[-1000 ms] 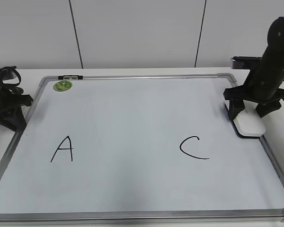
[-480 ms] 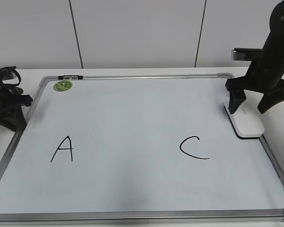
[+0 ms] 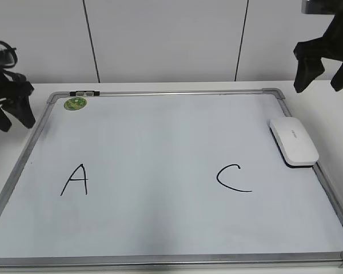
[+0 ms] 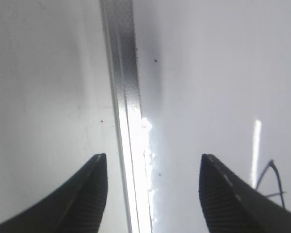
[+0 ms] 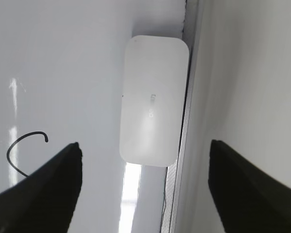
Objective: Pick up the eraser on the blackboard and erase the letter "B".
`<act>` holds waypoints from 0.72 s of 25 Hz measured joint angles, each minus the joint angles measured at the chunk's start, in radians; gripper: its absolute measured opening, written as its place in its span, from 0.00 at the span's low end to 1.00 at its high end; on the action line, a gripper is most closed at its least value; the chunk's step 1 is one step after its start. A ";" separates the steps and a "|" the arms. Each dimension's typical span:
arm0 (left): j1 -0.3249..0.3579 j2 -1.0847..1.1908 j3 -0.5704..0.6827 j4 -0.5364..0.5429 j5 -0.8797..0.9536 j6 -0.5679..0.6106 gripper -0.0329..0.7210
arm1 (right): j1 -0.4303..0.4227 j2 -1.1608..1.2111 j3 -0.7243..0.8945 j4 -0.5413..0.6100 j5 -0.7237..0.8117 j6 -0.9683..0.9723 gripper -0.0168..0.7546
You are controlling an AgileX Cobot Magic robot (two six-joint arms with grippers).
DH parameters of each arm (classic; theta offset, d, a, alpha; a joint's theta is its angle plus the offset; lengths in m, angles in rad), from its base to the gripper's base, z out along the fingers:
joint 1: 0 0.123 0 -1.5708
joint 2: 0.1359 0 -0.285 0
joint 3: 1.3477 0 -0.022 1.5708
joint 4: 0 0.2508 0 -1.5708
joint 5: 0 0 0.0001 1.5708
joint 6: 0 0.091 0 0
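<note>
The white eraser (image 3: 294,141) lies flat on the blackboard (image 3: 160,131) against its right frame; it also shows in the right wrist view (image 5: 153,120). No letter "B" shows on the board; the space between a black "A" (image 3: 75,180) and a black "C" (image 3: 233,178) is blank. My right gripper (image 3: 323,71) is open and empty, high above the eraser; its jaws (image 5: 144,155) frame it from above. My left gripper (image 3: 10,111) is open and empty, raised over the board's left frame (image 4: 126,107).
A small round green sticker (image 3: 76,103) sits at the board's far left corner. The board's grey frame (image 3: 166,261) runs along the front edge. A white wall with dark seams stands behind the table.
My right gripper let go of the eraser, opened and rose well above it; the eraser stays by the right frame. My left gripper also lifted off the table.
</note>
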 joint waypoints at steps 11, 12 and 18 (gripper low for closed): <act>-0.034 -0.249 -0.064 0.025 0.125 -0.077 0.65 | 0.070 -0.251 0.051 0.015 0.012 -0.006 0.79; -0.050 -0.281 -0.064 0.025 0.127 -0.077 0.65 | 0.078 -0.282 0.071 0.016 0.013 -0.006 0.79; -0.148 -0.497 -0.033 0.091 0.141 -0.084 0.65 | 0.089 -0.474 0.261 -0.014 0.014 -0.008 0.79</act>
